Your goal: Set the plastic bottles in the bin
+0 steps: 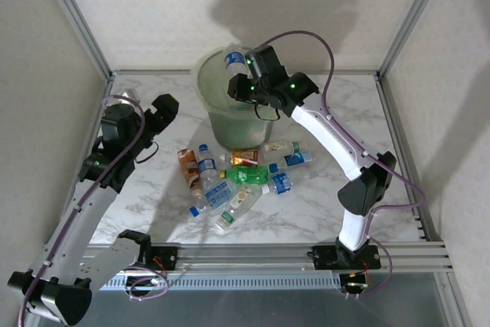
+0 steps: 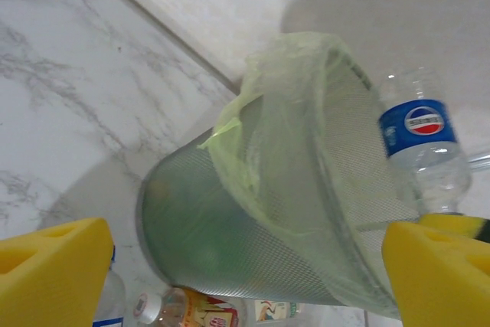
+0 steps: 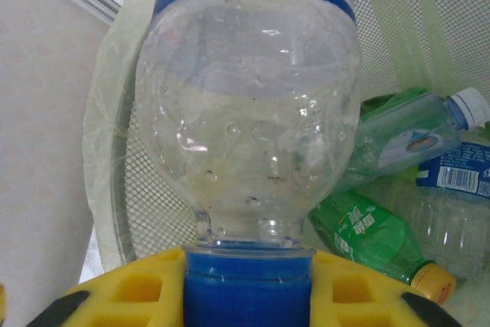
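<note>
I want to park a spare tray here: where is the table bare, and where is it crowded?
Bare: the far right corner of the table beyond the right arm, and the strip between the bottles and the near rail. Crowded: directly in front of the bin, where the bottles lie packed, and the left side, under the left arm.

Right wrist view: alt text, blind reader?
A clear plastic bottle with a blue label, gripped by its blue cap in the right gripper, at the mouth of the pale-green mesh bin. A green bottle and clear bottles lie inside.
</note>
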`<action>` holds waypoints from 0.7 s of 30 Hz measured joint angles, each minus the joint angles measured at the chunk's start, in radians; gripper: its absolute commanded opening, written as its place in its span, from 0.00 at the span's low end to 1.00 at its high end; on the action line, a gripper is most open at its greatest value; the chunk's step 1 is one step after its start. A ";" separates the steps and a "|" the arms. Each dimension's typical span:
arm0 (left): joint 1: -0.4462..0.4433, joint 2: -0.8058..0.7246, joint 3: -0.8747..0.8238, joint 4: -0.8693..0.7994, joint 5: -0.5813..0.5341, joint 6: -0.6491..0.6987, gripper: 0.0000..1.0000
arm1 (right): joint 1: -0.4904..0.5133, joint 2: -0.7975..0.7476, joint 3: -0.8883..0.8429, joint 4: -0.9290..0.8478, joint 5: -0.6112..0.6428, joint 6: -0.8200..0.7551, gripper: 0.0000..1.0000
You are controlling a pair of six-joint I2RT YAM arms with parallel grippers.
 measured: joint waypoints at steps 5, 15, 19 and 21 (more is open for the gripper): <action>0.000 -0.006 -0.027 -0.011 -0.008 -0.012 0.90 | -0.016 0.028 0.091 -0.013 -0.001 0.001 0.54; 0.000 -0.011 -0.049 -0.019 -0.009 -0.021 0.88 | -0.019 0.033 0.130 -0.030 0.013 -0.020 0.64; 0.002 -0.012 -0.084 -0.026 -0.010 -0.031 0.86 | -0.019 -0.089 -0.042 -0.006 0.059 -0.036 0.70; 0.003 -0.013 -0.103 -0.031 -0.013 -0.037 0.86 | -0.019 -0.177 -0.141 0.004 0.092 -0.042 0.73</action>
